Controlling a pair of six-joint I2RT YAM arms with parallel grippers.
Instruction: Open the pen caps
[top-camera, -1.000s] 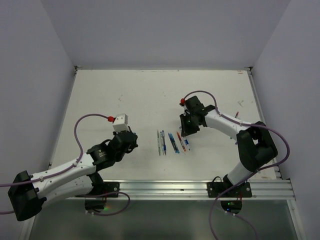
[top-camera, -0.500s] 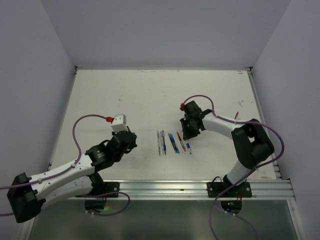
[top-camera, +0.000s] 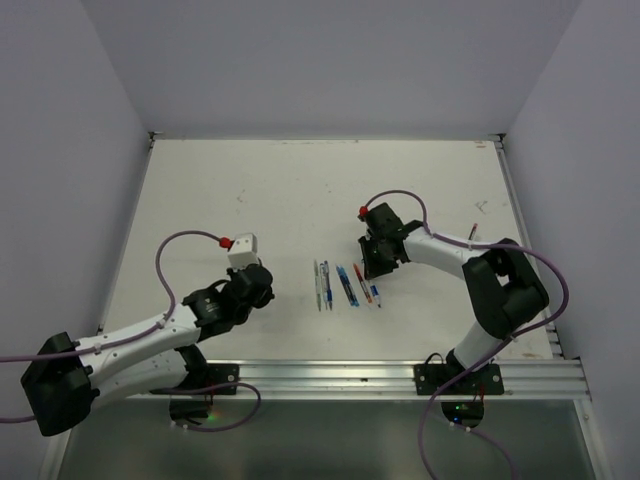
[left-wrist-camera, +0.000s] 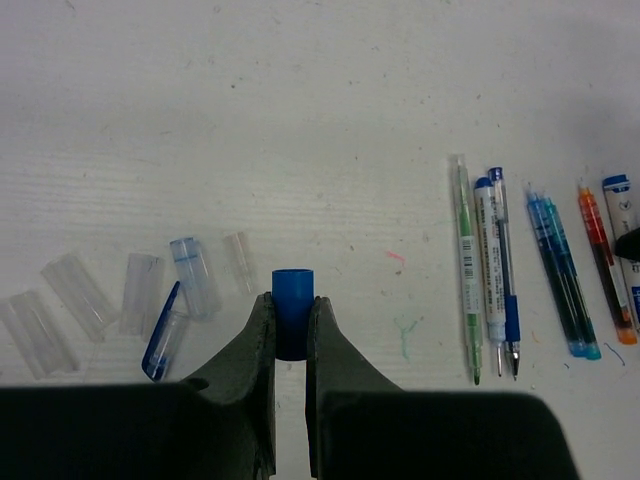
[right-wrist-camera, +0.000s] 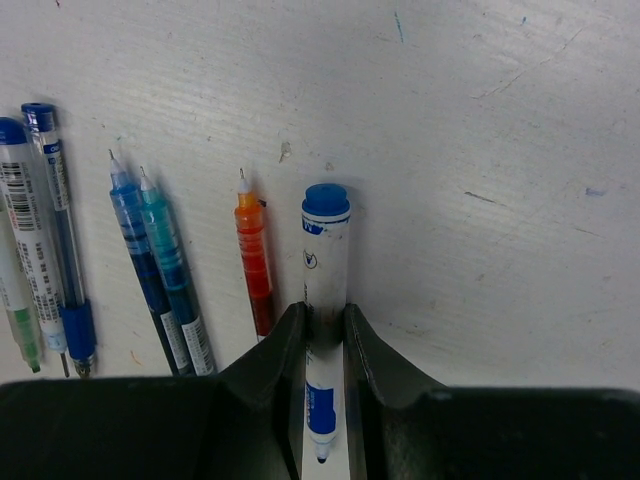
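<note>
My left gripper is shut on a short blue pen cap, well above the table; it sits left of the pen row in the top view. Several clear caps lie on the table left of it, one with a blue clip. My right gripper is shut on a white marker with a blue end and a bare tip, low over the table at the right end of the pen row. An orange pen lies beside it.
Uncapped pens lie side by side: a green one, a blue-grip one, a blue and a teal one. The table's raised metal rail runs along the near edge. Purple cables loop off both wrists.
My right gripper has moved down with the marker. My left gripper has shifted slightly right and nearer, still holding the blue cap.
</note>
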